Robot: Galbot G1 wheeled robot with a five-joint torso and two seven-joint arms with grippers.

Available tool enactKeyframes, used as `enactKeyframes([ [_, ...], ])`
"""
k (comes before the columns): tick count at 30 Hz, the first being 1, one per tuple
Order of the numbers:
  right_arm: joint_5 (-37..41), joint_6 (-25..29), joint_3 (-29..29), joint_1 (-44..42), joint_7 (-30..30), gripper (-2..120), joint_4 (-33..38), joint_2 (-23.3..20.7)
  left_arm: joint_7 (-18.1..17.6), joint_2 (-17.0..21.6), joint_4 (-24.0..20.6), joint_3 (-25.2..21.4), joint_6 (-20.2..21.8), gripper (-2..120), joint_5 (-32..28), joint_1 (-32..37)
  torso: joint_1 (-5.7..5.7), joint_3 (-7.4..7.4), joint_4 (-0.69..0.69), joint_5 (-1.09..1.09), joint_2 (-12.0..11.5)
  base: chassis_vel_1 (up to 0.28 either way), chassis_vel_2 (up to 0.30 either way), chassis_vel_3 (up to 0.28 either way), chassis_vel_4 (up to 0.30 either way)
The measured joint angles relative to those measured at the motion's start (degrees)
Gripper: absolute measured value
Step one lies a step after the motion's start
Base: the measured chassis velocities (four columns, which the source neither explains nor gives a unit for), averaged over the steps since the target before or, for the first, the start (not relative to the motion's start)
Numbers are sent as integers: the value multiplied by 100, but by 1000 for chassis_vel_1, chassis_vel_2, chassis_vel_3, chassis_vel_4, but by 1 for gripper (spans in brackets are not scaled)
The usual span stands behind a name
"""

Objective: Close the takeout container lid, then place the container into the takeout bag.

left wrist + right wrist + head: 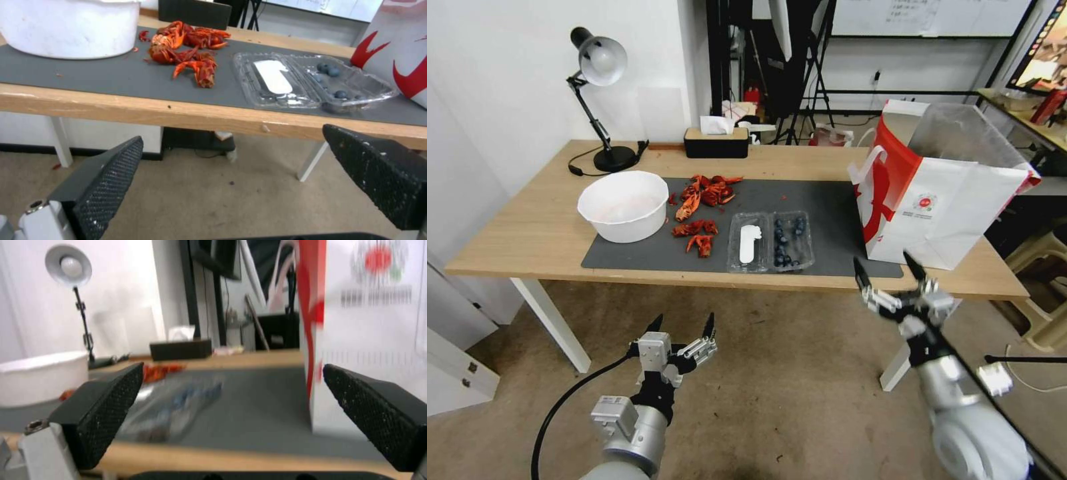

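The takeout container [792, 241] lies flat open on the grey mat near the table's front edge, blueberries in its right half. Its lid [749, 243], the left half with the white oblong label, lies flat beside it. From the left wrist the container [347, 83] and lid [272, 77] lie beyond the table edge. The takeout bag [940, 193] stands open at the table's right end, silvery lining showing. My left gripper [682, 325] is open just short of the table's front edge, above table height, in front of the mat. My right gripper [888, 265] is open at the table edge, just right of the container, before the bag [369, 330].
A white bowl [624, 205] sits on the mat's left end, with red crayfish shells [700, 207] scattered between it and the container. A desk lamp [597, 100] and a black tissue box [716, 141] stand at the back. Chairs and stools crowd the floor right of the table.
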Motion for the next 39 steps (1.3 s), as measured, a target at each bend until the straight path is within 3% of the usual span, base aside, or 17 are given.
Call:
enactKeyframes([
  [6,-70,162,-63,-258,-175,100,-101,249,17,25,38,23,-37,100,-23,-9,0,0,0,0,0,0,0,0,0],
  [15,-142,168,-105,-301,-179,100,-129,289,25,58,65,50,-81,100,-191,-53,1,0,1,0,-1,0,0,0,0],
  [22,-234,158,-199,-338,-192,100,-113,314,-70,142,182,298,-434,100,-1223,-331,2,1,-1,-1,-1,0,0,0,0],
  [27,-262,51,-561,-31,-173,100,-160,94,-344,42,231,448,-919,100,-2078,-530,2,0,4,2,-1,0,0,0,0],
  [29,-268,47,-583,-16,-171,100,-164,80,-384,38,233,476,-935,100,-2178,-570,2,1,5,2,-1,0,0,0,0],
  [32,-321,49,-523,-176,-215,100,-110,82,-1016,77,371,939,-958,100,-3085,-1213,2,1,-2,-1,-1,0,0,0,0],
  [39,-322,108,-271,-421,-323,100,-37,111,-1510,99,644,1372,-945,100,-3724,-2005,2,1,0,1,-1,0,0,0,0],
])
